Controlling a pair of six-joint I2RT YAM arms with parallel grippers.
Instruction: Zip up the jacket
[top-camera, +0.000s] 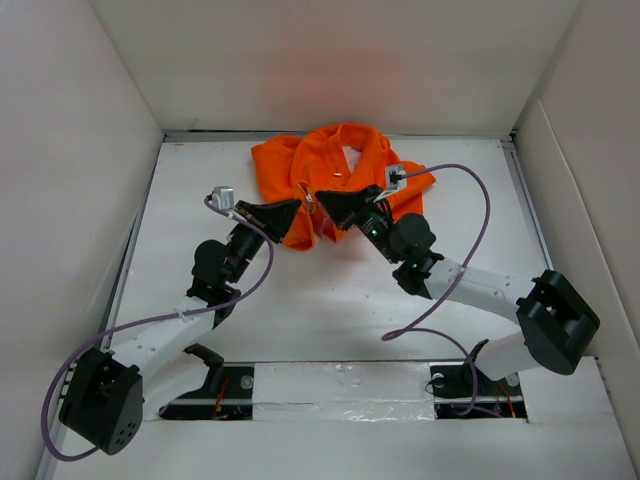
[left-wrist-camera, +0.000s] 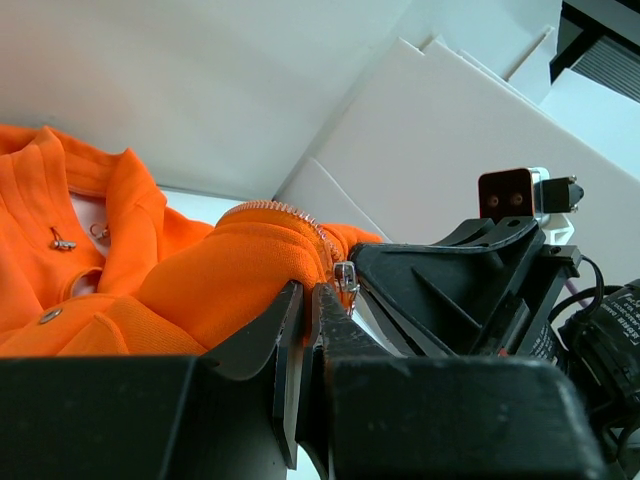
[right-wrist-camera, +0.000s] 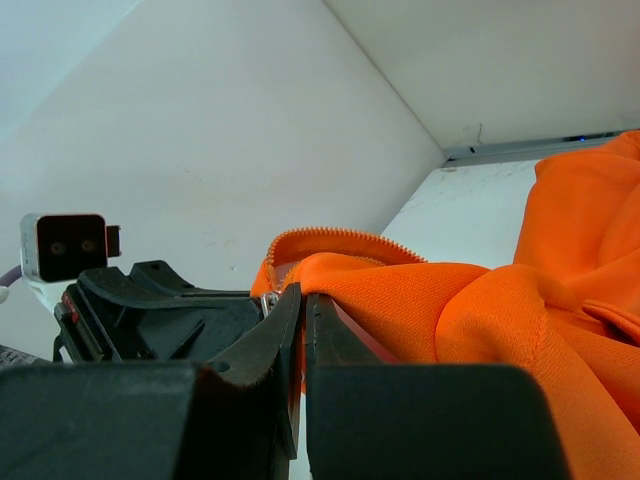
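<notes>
White table (top-camera: 330, 300), boxed in by plain white walls (top-camera: 330, 60) on the left, far and right sides. The orange jacket (top-camera: 335, 165) lies crumpled at the far middle of the table. Left gripper (top-camera: 297, 208) and right gripper (top-camera: 322, 200) meet tip to tip at the jacket's near edge, each with jaws pressed together on a fold of orange fabric beside the zipper (left-wrist-camera: 300, 212), whose small metal pull (left-wrist-camera: 346, 276) sits between the two.
</notes>
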